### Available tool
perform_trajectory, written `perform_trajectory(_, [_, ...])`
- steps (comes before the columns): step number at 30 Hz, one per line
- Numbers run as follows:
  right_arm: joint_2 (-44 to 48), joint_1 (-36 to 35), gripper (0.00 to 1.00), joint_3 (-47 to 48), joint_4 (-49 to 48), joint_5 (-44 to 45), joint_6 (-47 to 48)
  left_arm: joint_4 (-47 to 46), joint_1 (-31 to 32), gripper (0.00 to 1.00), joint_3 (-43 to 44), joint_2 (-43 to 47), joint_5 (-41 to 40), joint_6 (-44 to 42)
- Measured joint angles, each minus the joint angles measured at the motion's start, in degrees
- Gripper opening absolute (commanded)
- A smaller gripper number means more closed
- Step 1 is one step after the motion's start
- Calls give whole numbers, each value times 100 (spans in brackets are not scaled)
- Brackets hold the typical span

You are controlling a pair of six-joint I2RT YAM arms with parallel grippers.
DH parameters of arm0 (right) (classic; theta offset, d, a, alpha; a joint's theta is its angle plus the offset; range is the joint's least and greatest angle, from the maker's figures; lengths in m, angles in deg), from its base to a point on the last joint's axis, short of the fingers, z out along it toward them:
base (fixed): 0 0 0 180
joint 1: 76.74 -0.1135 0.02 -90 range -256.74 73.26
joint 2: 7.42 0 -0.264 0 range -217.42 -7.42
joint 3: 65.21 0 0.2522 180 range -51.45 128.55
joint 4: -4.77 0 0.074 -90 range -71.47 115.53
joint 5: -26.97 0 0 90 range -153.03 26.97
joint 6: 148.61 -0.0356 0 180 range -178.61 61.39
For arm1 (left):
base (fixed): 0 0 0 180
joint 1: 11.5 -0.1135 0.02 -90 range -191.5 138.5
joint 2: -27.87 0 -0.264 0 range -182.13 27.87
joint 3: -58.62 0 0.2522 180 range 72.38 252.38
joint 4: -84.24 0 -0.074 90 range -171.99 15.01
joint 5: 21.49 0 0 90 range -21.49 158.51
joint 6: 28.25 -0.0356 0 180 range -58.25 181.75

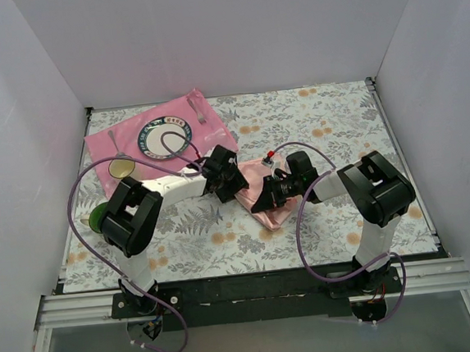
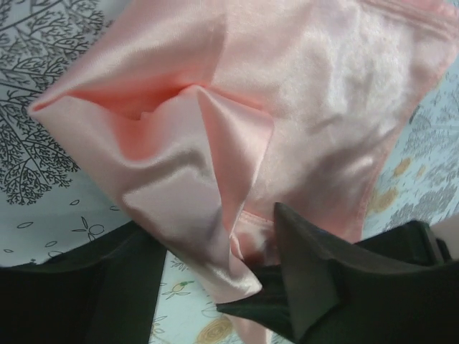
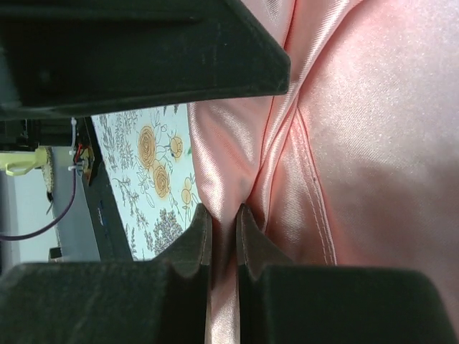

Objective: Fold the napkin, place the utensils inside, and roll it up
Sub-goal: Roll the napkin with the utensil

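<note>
White booth walls close in a floral-printed tablecloth (image 1: 329,126). At its middle lies the pale salmon-pink satin napkin (image 1: 270,216), bunched and creased between the two arms. Its longer run goes diagonally, from a far end by the left gripper (image 1: 237,184) to a near corner pointing toward the arm bases. The left gripper's jaws stand apart, with a loose fold of cloth between them. The right gripper (image 3: 224,215) has its jaws together, pinching a ridge of the napkin. At the far left, a hot-pink rectangular mat (image 1: 105,144) carries a round patterned plate (image 1: 166,138).
</note>
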Motion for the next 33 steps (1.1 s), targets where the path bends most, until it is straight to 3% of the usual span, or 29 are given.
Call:
perform_trajectory(1, [2, 0, 1, 0, 17, 7, 0, 79, 0, 24, 81, -83, -35, 22])
perform_trajectory(5, [118, 24, 5, -9, 223, 168, 17, 245, -9, 1, 236, -280, -76, 118])
perform_trajectory(10, [461, -52, 13, -11, 752, 603, 234, 195, 50, 0, 278, -304, -76, 227])
perform_trajectory(13, [748, -136, 26, 44, 1235, 981, 505, 188, 76, 0, 278, -304, -24, 225])
perform_trajectory(17, [1250, -356, 52, 249, 2081, 1652, 1038, 175, 79, 0, 275, -304, 24, 170])
perform_trajectory(24, [2332, -785, 84, 881, 3241, 2951, 1906, 201, 48, 0, 269, -302, 50, -9])
perform_trajectory(25, [2441, -844, 98, 960, 3329, 3097, 1985, 199, 48, 0, 269, -302, 50, -26])
perform_trajectory(33, [3589, -1167, 99, 1150, 3928, 4638, 2516, 129, 42, 0, 223, -286, 79, -120])
